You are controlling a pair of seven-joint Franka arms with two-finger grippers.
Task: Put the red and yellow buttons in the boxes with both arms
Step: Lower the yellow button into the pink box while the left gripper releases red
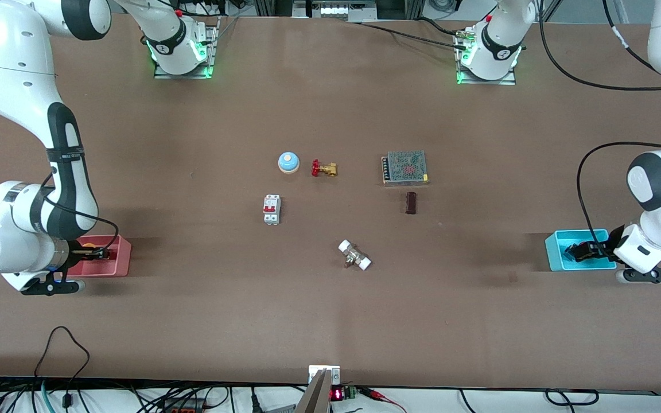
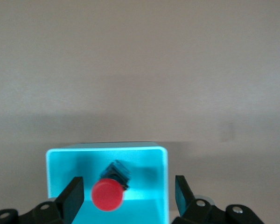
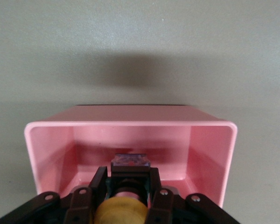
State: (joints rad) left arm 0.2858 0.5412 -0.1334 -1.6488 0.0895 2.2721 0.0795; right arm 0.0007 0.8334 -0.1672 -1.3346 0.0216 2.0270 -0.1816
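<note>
Left wrist view: left pincer (image 2: 126,196) apart over cyan box (image 2: 163,177), red button (image 2: 107,195) dropped inside; right wrist view: right pincer (image 3: 126,186) clamps yellow button (image 3: 120,212) by its stiff, light body above pink box (image 3: 214,144).

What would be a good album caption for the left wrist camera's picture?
Open left gripper hangs over the cyan box, the red button lying free inside it.

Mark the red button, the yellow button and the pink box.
red button (image 2: 107,195), left wrist view, cap top.
yellow button (image 3: 121,211), right wrist view, cap.
pink box (image 3: 130,123), right wrist view, rim.
</note>
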